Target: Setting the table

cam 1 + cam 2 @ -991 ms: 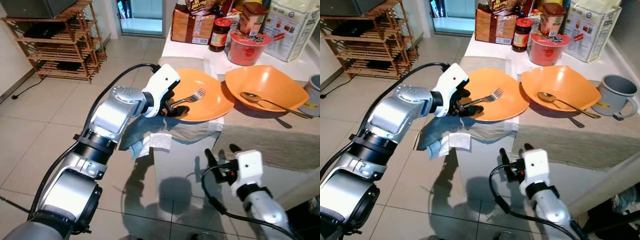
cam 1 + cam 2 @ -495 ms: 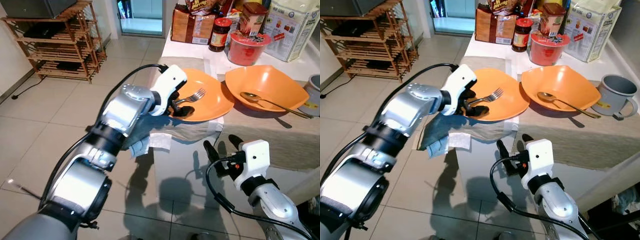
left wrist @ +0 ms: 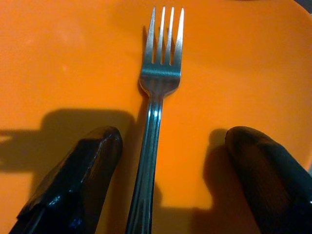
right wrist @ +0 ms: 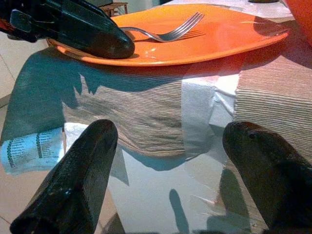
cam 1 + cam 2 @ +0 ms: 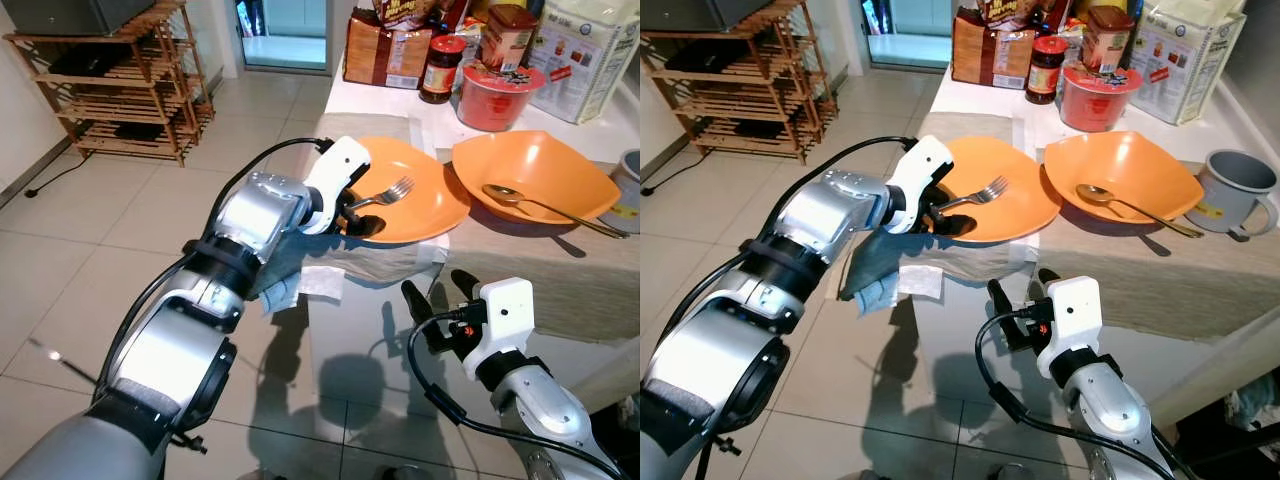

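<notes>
A silver fork (image 5: 385,194) lies on the left orange plate (image 5: 425,205), tines pointing to the far right. My left gripper (image 5: 362,218) rests low over the plate's near-left rim. It is open, and the fork's handle (image 3: 146,185) runs between the two black fingers (image 3: 78,180) with a gap on each side. My right gripper (image 5: 432,283) hangs open below the table's front edge, fingers pointing forward at the striped cloth (image 4: 146,112). To the right, an orange bowl (image 5: 540,160) holds a spoon (image 5: 540,204).
A grey mug (image 5: 1230,190) stands at the table's right end. A red lidded bowl (image 5: 497,95), a jar (image 5: 438,68) and food packets crowd the back. A blue-grey cloth (image 5: 285,280) hangs off the table's left corner. A wooden rack (image 5: 120,80) stands far left on the tiled floor.
My left gripper has slid a little right over the plate's rim, while the fork has stayed in place. My right gripper has risen slightly toward the table edge.
</notes>
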